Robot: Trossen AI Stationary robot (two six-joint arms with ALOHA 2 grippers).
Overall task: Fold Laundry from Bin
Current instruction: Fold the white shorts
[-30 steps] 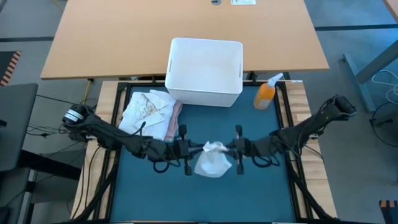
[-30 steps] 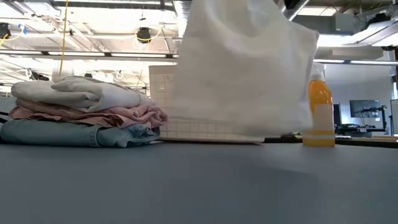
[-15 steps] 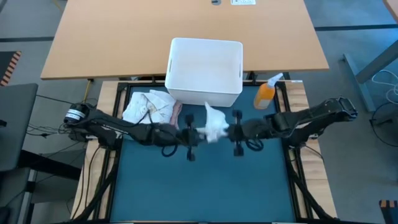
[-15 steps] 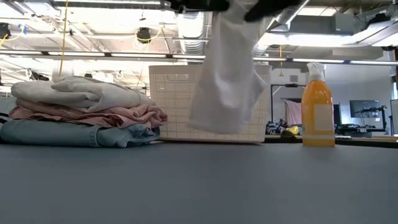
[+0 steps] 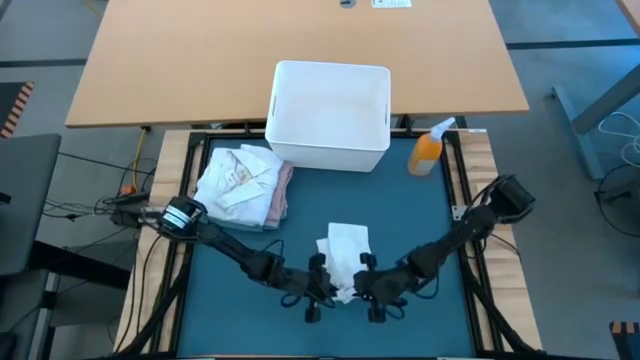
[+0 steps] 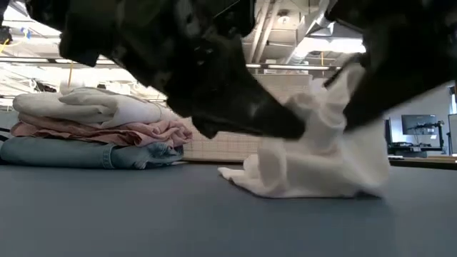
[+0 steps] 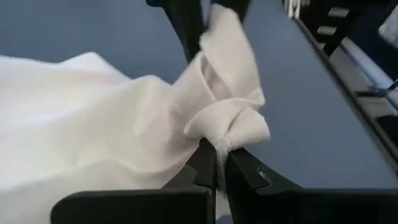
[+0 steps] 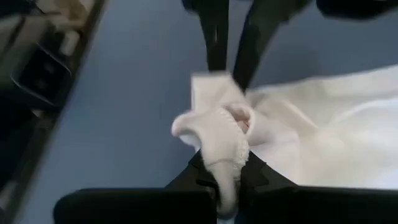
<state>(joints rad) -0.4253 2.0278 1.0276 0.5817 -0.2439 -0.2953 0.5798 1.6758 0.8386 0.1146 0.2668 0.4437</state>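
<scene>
A white cloth [image 5: 346, 250] lies on the teal mat [image 5: 240, 320] in the near middle. Its far part is spread flat and its near edge is raised between my two grippers. My left gripper [image 5: 326, 286] and my right gripper [image 5: 362, 287] stand close together, low over the mat, each shut on a bunched near corner. In the low view the cloth [image 6: 314, 168] rests on the mat by its lower folds. The white bin [image 5: 330, 115] stands at the mat's far edge. A stack of folded laundry [image 5: 245, 185] sits at the far left. My left gripper pinches a bunched corner of the cloth [image 7: 225, 127] between its two fingers, several layers rolled together. The fingers slant down from the table's left. The corner is held just above the mat; the rest trails away slack onto it. My right gripper pinches the other bunched corner [image 8: 219, 134] between its two fingers, the fabric folded over itself in several layers. The fingers slant down from the table's right. The corner is raised a little, and the cloth beyond it lies on the mat.
An orange spray bottle [image 5: 428, 150] stands at the mat's far right, beside the bin. The folded stack [image 6: 93, 132] has jeans at the bottom, pink cloth above and white cloth on top. A bare wooden table [image 5: 200, 60] lies beyond the bin.
Both grippers, still shut on the cloth, swung out toward the bin, then came down and back toward the near edge, drawing closer together. The cloth, which hung in the air below them, now lies on the mat, its far part spread out and only the held corners raised.
</scene>
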